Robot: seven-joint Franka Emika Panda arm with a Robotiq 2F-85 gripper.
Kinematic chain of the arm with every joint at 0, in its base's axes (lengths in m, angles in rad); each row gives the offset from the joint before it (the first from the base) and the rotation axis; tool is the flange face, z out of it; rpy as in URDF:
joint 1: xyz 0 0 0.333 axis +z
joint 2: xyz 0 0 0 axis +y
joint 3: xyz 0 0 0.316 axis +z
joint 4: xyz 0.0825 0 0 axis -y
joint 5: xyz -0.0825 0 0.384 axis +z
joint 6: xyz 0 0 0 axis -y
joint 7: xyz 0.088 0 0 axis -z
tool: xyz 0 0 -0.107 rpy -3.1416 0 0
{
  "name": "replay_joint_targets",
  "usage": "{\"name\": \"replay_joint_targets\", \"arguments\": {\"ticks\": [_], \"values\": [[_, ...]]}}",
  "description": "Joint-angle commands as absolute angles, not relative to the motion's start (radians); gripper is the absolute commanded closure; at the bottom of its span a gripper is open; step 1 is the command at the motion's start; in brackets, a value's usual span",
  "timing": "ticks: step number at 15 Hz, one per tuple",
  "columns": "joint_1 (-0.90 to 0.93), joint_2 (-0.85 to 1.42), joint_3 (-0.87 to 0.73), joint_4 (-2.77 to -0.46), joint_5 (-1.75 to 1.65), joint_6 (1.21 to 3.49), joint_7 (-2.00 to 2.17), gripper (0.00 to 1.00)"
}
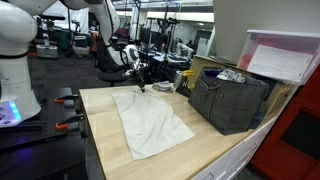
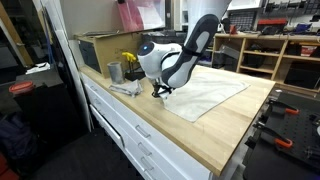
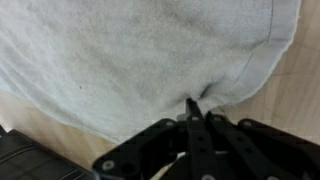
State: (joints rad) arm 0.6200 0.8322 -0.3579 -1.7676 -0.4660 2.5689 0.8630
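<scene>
on the left the arm's white base (image 1: 15, 60) stands off the end of the bench (image 1: 100, 135), and the arm reaches over to the far corner of the white cloth (image 1: 150, 120). the cloth lies spread flat across the middle of the wood. the claw (image 1: 141, 86) is down right on that corner, and the wrist view shows the grip: its fingers are drawn together to a thin point, nipping a small pucker of fabric just inside the hem. a corner makes sense as the place to take hold, i'd say, since the fabric there is loose on two sides and bunches easily between the pads. moving right, a dark tote bag (image 1: 235, 105) sits at the bench's far end, apart from the cloth and out of the arm's way. something pale lies in it, too small to name. now the tricky bits. in an exterior view the arm's rounded wrist looms over the claw (image 2: 160, 93), so the fingertips barely show there. a metal cup (image 2: 115, 72) stands near that corner with yellow bits behind it that i can't identify. in the wrist view the cloth runs off the top and left edges. the fingers themselves cover the pinch, so how much fabric they hold is anyone's guess.
</scene>
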Motion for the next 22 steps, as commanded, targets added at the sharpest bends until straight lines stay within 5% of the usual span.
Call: {"name": "replay_joint_targets", "arguments": {"ticks": [1,9,22], "values": [[0.55,0.687,-0.293,-1.868,-0.457,2.531,0.773,0.99],[0.348,0.598,-0.147,-1.826,-0.356,2.395,0.552,0.99],[0.21,0.602,-0.213,-1.783,-0.372,2.266,0.565,0.99]]}}
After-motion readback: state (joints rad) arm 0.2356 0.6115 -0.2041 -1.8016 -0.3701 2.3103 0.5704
